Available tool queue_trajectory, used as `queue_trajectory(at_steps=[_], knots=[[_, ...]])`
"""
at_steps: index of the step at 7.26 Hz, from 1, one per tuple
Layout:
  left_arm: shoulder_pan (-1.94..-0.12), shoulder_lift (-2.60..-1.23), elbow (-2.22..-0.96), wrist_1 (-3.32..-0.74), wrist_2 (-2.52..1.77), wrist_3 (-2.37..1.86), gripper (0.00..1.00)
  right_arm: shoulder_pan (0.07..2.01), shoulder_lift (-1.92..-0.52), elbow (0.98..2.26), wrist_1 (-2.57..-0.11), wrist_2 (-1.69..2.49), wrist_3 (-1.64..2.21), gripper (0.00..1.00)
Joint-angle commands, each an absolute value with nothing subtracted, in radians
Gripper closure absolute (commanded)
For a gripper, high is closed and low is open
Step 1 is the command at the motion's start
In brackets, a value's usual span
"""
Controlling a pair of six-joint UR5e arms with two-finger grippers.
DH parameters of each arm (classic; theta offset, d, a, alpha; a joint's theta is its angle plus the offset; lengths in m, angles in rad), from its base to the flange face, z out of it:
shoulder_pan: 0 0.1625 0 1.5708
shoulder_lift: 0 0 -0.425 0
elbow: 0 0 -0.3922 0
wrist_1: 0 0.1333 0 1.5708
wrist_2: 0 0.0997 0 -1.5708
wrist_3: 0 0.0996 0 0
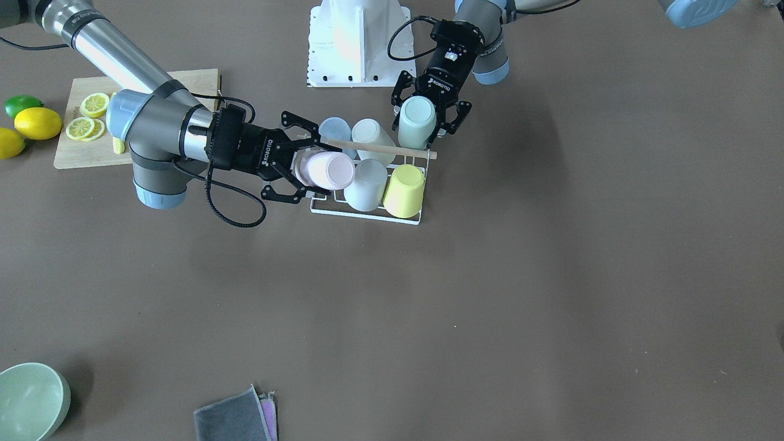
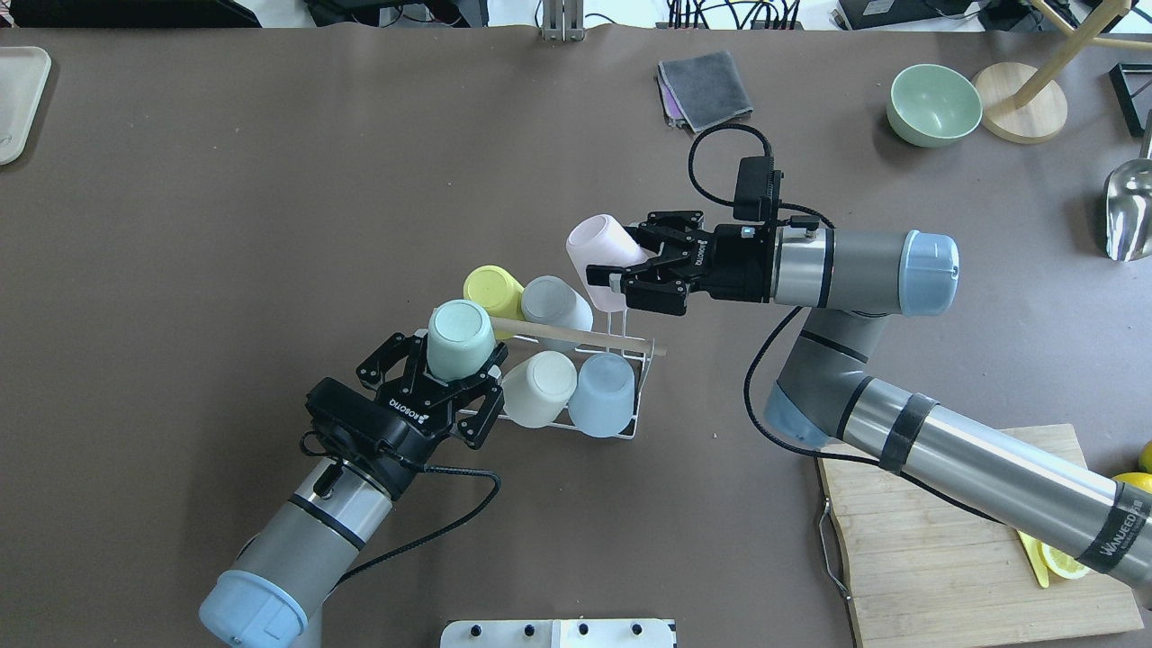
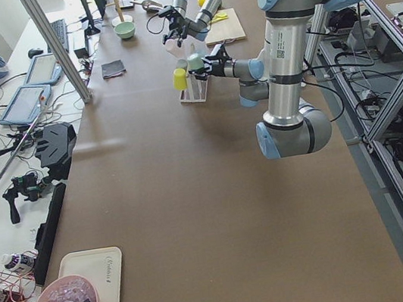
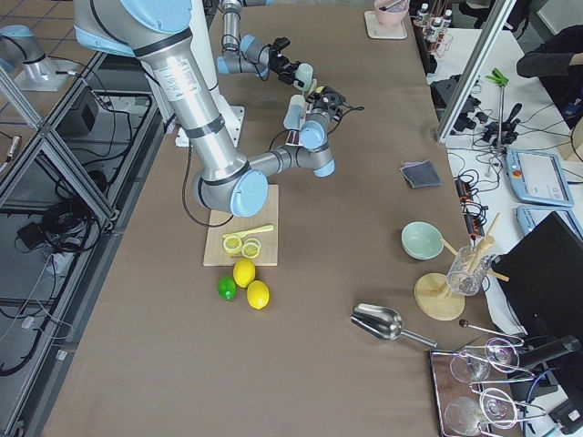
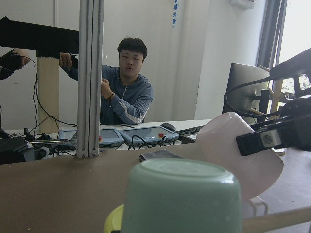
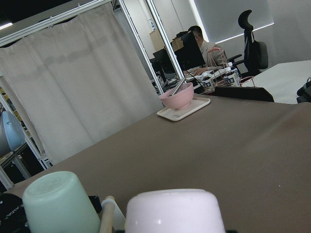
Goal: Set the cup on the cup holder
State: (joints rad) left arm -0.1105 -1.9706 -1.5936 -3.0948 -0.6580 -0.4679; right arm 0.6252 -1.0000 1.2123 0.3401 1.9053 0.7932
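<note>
The cup holder (image 2: pixel 630 423) is a white wire rack with a wooden rod (image 2: pixel 594 337) across its top; it also shows in the front view (image 1: pixel 361 212). Yellow (image 2: pixel 492 288), grey (image 2: pixel 553 301), white (image 2: pixel 538 387) and blue (image 2: pixel 601 393) cups sit upside down on it. My left gripper (image 2: pixel 454 360) is shut on an upside-down mint cup (image 2: pixel 461 337) at the rack's near left end, beside the rod. My right gripper (image 2: pixel 621 252) is shut on a pink cup (image 2: pixel 598 252), held tilted just above the rack's far right corner. Both cups show in the left wrist view: mint (image 5: pixel 182 199), pink (image 5: pixel 238 155).
A wooden cutting board (image 2: pixel 945 540) with lemon slices lies near right, with lemons (image 1: pixel 37 122) and a lime (image 1: pixel 21 104) beside it. A green bowl (image 2: pixel 934 103), a folded grey cloth (image 2: pixel 706 85), a wooden stand (image 2: pixel 1021 112) and a metal scoop (image 2: pixel 1129 207) lie at the far side.
</note>
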Motion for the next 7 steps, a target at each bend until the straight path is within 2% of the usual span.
queue_trajectory(at_steps=[1, 2, 3, 7], knots=[[-0.104, -1.971, -1.589, -3.114, -0.658, -0.468, 0.61, 0.606, -1.012, 1.212, 0.357, 1.907, 0.792, 1.0], [-0.106, -1.971, -1.589, -3.114, -0.658, -0.466, 0.37, 0.603, -1.014, 1.212, 0.365, 1.907, 0.792, 1.0], [-0.104, -1.971, -1.589, -3.114, -0.657, -0.466, 0.02, 0.603, -1.015, 1.213, 0.367, 1.907, 0.792, 1.0], [-0.1, -1.968, -1.598, -3.117, -0.652, -0.465, 0.02, 0.603, -1.032, 1.215, 0.4, 1.911, 0.793, 1.0]])
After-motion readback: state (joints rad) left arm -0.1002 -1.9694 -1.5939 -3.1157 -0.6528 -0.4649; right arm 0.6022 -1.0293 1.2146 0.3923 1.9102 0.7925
